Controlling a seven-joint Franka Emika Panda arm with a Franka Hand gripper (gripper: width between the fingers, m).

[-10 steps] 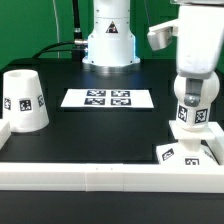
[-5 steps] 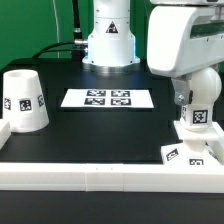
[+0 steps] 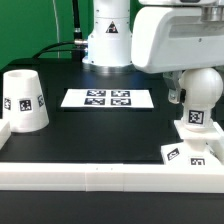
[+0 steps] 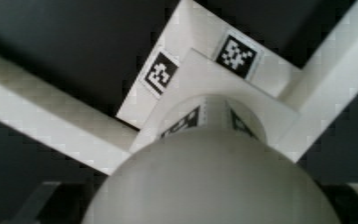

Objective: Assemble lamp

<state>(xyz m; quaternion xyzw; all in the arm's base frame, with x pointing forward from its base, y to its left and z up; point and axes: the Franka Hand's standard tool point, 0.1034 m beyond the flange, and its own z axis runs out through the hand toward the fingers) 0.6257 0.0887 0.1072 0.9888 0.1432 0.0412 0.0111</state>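
The white bulb [image 3: 193, 118] stands upright on the flat square base [image 3: 178, 153] at the exterior view's right, near the front rail. My gripper [image 3: 197, 88] comes down over the bulb's round top and is shut on it, one finger on each side. In the wrist view the bulb's dome [image 4: 194, 165] fills the space between my gripper's [image 4: 197, 206] dark fingers, with the tagged base [image 4: 202, 60] beyond it. The tapered shade [image 3: 22, 100] stands apart at the exterior view's left, mouth down.
The marker board [image 3: 108, 98] lies flat mid-table. A long white rail [image 3: 100, 176] runs along the front edge, with another piece by the shade. The arm's pedestal [image 3: 108, 40] stands at the back, and the arm's bulky wrist [image 3: 170, 40] hangs over the right side.
The wrist has turned over the bulb, now showing its broad side. The bulb's tags have swung round with it, while the bulb stays on the base.
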